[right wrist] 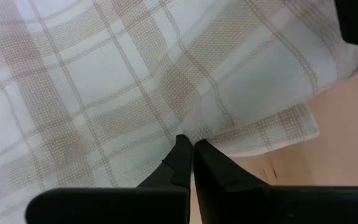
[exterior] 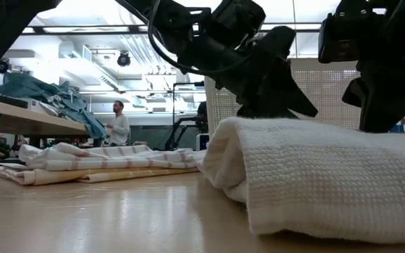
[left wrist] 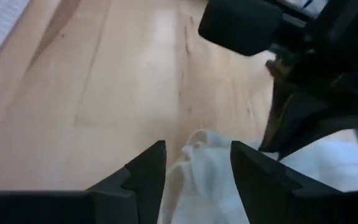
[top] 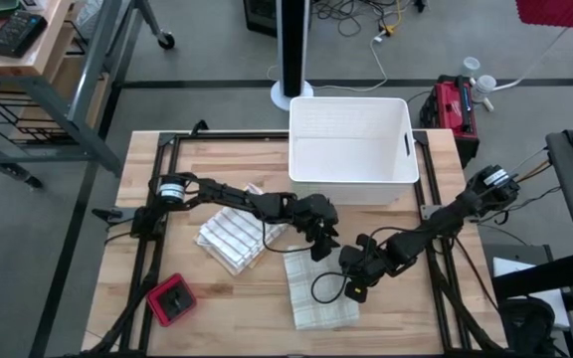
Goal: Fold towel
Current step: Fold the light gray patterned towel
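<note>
A coarse, waffle-woven cloth towel (exterior: pixel 315 183) is lying matt on the smooth, faintly glossy wooden table (exterior: pixel 118 218), beside a smooth white plastic bin (top: pixel 351 147).

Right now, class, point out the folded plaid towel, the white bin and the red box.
Folded plaid towel (top: pixel 318 290), high view, middle of its top layer.
White bin (top: pixel 351 185), high view, near side wall.
Red box (top: pixel 171 301), high view, its top.

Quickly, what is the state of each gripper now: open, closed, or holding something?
Left gripper: open, fingers astride a fold of the checked towel, not clamping it.
Right gripper: closed, tips against the same towel; no cloth visibly pinched.
</note>
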Robot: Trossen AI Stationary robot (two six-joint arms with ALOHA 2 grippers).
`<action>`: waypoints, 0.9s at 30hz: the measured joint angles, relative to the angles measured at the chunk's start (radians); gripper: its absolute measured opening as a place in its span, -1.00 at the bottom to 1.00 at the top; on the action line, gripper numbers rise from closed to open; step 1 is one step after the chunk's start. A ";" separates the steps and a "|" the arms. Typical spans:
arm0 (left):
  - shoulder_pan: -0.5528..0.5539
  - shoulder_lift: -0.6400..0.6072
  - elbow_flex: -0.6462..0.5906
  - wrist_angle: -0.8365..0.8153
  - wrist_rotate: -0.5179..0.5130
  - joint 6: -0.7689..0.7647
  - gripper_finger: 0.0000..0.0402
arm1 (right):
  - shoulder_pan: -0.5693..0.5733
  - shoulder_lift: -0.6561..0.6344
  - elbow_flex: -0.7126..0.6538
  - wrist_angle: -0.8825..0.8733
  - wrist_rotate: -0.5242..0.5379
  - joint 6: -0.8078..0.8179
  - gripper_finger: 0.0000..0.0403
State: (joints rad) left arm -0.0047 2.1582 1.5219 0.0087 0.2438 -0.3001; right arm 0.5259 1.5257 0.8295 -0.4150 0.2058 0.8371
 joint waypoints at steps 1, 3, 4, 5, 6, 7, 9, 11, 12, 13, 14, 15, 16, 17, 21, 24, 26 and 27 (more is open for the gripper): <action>-0.001 0.000 0.000 -0.004 -0.020 0.011 -0.15 | 0.000 0.000 0.000 0.000 0.000 0.000 -1.00; -0.002 0.000 0.000 -0.012 -0.051 0.016 -0.15 | 0.000 0.000 0.000 0.000 -0.001 0.000 -1.00; -0.002 0.001 0.000 -0.013 -0.058 0.020 -0.15 | 0.000 0.000 0.000 0.001 -0.002 0.000 -1.00; -0.001 0.001 0.000 -0.012 -0.062 0.026 -0.15 | 0.000 0.000 0.000 0.000 -0.003 0.000 -1.00; -0.001 0.002 0.000 -0.011 -0.062 0.029 -0.15 | 0.000 0.000 0.000 0.000 -0.003 0.003 -1.00; -0.001 0.009 0.000 0.003 -0.062 0.030 -0.15 | 0.000 0.000 0.000 0.001 -0.003 0.008 -1.00; -0.001 0.019 0.001 0.017 -0.063 0.029 -0.17 | 0.000 0.000 0.000 0.000 -0.004 0.012 -1.00; -0.003 0.032 0.000 0.046 -0.062 0.019 -0.19 | 0.000 0.000 0.000 0.001 -0.004 0.016 -1.00; -0.004 0.036 0.001 0.047 -0.060 0.010 -0.20 | 0.000 0.000 0.000 0.000 -0.004 0.017 -1.00; -0.006 0.043 0.001 0.051 -0.057 0.004 -0.21 | 0.000 0.000 0.000 0.000 -0.004 0.018 -1.00; -0.008 0.047 0.003 0.055 -0.057 0.000 -0.22 | 0.000 0.000 0.000 0.001 -0.004 0.020 -1.00; -0.008 0.050 0.002 0.048 -0.060 -0.007 -0.23 | 0.000 0.000 0.000 0.000 -0.004 0.029 -1.00; -0.009 0.050 0.001 0.043 -0.069 -0.014 -0.24 | 0.000 0.000 0.000 -0.001 -0.004 0.035 -1.00; -0.009 0.051 0.000 0.043 -0.083 -0.016 -0.25 | 0.000 0.000 0.000 -0.001 -0.010 0.039 -1.00; -0.002 0.018 0.000 0.047 -0.101 0.017 -0.29 | -0.001 -0.004 0.005 -0.007 -0.030 0.052 -1.00; 0.009 -0.029 0.005 0.052 -0.104 0.030 -0.31 | -0.003 -0.011 0.032 -0.011 -0.031 0.064 -0.98; 0.011 -0.053 0.005 0.033 -0.103 0.037 -0.33 | -0.003 -0.013 0.059 -0.061 -0.031 0.076 -0.94; 0.010 -0.067 0.005 0.009 -0.104 0.052 -0.34 | -0.003 -0.013 0.076 -0.090 -0.030 0.089 -0.91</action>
State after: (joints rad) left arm 0.0053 2.0915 1.5269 0.0174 0.1402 -0.2486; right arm 0.5232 1.5127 0.9054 -0.5051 0.1755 0.9258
